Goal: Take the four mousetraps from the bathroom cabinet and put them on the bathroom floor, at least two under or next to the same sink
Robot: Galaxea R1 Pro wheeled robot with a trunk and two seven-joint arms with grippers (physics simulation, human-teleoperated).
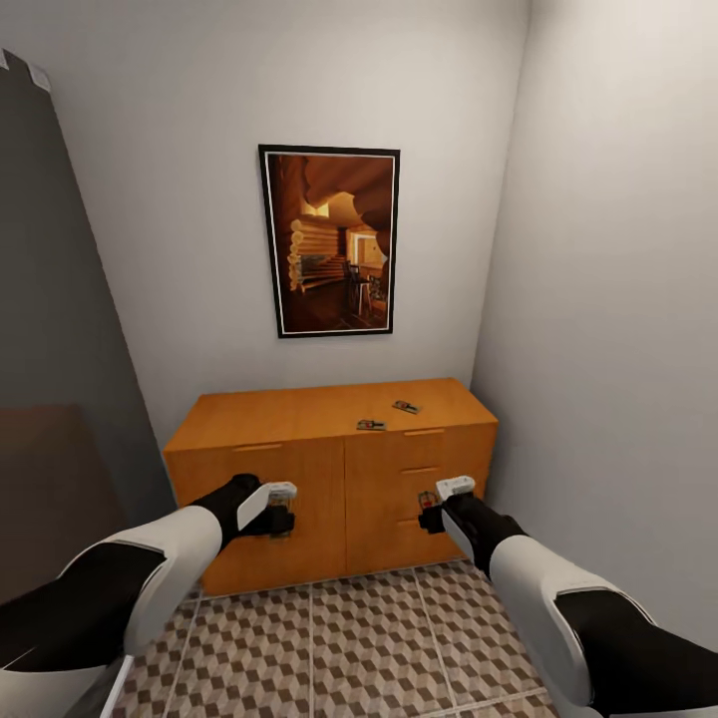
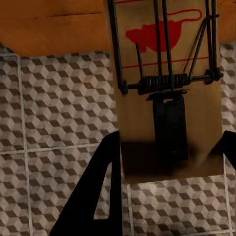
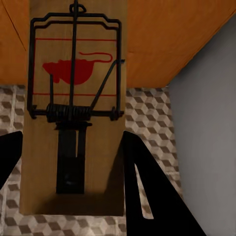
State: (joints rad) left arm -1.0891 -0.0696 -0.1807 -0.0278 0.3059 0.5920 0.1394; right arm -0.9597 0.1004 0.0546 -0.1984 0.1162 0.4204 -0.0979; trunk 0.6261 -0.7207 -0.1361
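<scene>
The orange-brown cabinet [image 1: 299,469] stands against the far wall, and two mousetraps [image 1: 371,425] [image 1: 406,407] lie on its flat top toward the right. My left gripper [image 1: 271,519] hangs in front of the cabinet's left door, shut on a mousetrap [image 2: 164,93], a tan board with a red mouse mark and wire spring. My right gripper [image 1: 431,511] is level with it before the drawer fronts, shut on another mousetrap [image 3: 76,113]. The cube-patterned bathroom floor [image 1: 349,648] spreads below both grippers. The sink is out of view.
A framed picture [image 1: 331,241] hangs on the wall above the cabinet. A white wall [image 1: 608,349] closes in on the right, close to the cabinet's end. A dark grey panel [image 1: 50,349] stands at the left.
</scene>
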